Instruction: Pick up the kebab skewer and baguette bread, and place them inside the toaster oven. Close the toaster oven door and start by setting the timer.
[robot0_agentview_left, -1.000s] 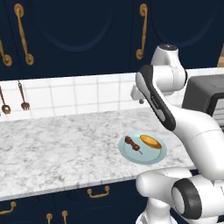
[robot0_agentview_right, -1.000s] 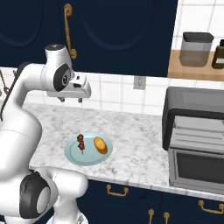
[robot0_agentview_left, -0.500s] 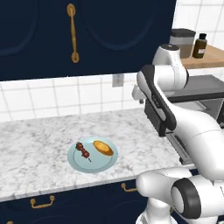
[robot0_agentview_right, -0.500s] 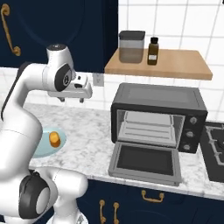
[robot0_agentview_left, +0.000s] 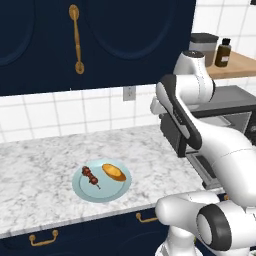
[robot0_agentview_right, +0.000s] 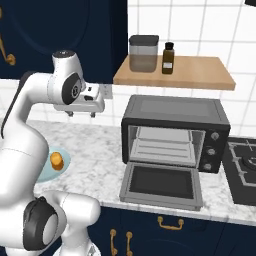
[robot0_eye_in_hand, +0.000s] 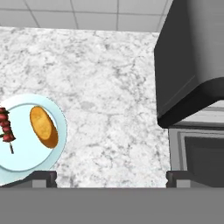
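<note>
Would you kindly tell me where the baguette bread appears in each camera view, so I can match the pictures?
Left base view: baguette bread lies lower left of centre, on the right half of the plate.
Right base view: at the left edge, an orange bit beside the arm.
Hand view: lower left, right of the kebab skewer.
Shared landmark: the pale blue plate.

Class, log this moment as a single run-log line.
gripper: open, empty, above counter | kebab skewer, baguette bread: on plate | toaster oven door: open
</note>
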